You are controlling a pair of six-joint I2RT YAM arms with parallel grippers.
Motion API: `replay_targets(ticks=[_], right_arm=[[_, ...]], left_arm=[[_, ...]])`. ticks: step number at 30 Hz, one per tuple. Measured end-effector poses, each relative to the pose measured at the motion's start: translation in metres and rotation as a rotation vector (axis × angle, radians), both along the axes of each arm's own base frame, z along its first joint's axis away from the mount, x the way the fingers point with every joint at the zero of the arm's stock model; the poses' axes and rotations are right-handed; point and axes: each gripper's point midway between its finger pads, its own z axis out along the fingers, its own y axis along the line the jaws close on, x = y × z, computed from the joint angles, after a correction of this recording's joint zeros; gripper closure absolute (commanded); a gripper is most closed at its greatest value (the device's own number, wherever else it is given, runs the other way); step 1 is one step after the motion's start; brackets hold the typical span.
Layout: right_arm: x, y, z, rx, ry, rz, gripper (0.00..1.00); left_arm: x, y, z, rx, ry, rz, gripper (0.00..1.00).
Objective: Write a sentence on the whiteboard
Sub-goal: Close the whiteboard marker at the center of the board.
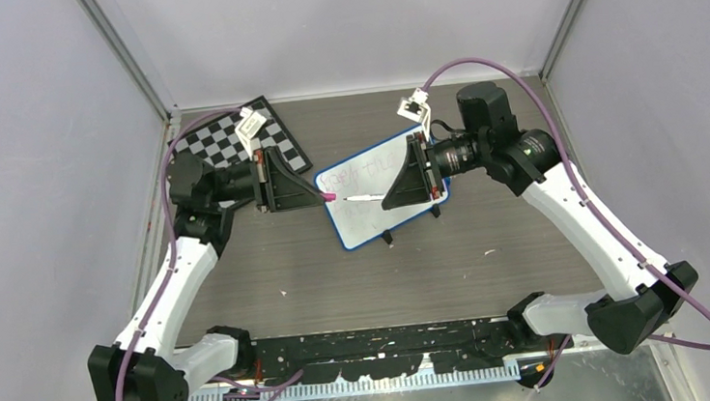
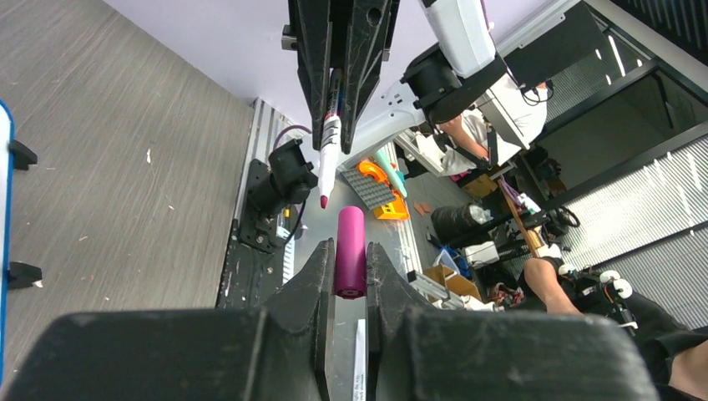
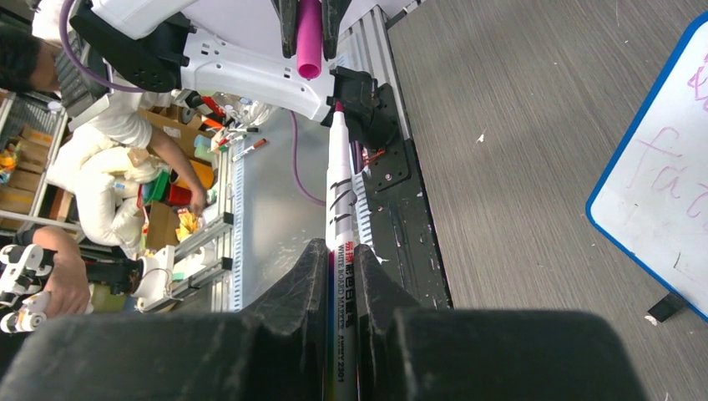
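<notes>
- My left gripper is clamped on the cap, a short magenta tube. It sticks out past my fingertips with its open mouth facing away from me.
- My right gripper is clamped on the marker. I hold it by the rear of the barrel, and the bare reddish tip leads out front.
- The two grippers face each other, tip toward mouth, with a small gap between them. Nothing touches yet.
- The marker's long axis and the cap's long axis run nearly along one line, but not quite. In both wrist views the tip sits a little to one side of the cap's centre.
- The whiteboard lies flat on the table, tilted a bit from the table's edges, under my right gripper. The marker hangs above its left part, and the cap sits about over its left edge.
- The sentence shows as thin pink scribble on the upper part of the board; I cannot read it.
- With writing on the board and the tip aimed at the cap rather than down, I judge capping is the step in hand.
- That move needs a small sideways correction first, then a straight push along the shared axis. If I push off-centre, the tip could hit the cap's rim.
</notes>
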Motion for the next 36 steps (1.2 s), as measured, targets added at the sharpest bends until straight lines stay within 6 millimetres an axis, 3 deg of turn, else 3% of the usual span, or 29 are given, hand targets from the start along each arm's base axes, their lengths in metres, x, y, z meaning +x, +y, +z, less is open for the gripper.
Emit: replay_targets(ticks=[16,36], right_arm=[[-0.003,0.002,0.008,0.011,-0.023,0.01,1.0],[0.003,0.007,0.004,-0.015,-0.022,-0.001,1.0]], left_arm=[[0.006,-0.007,-0.008,0.009,0.045,-0.021,1.0],[0.006,-0.014,-0.009,0.003,0.06,-0.023,1.0]])
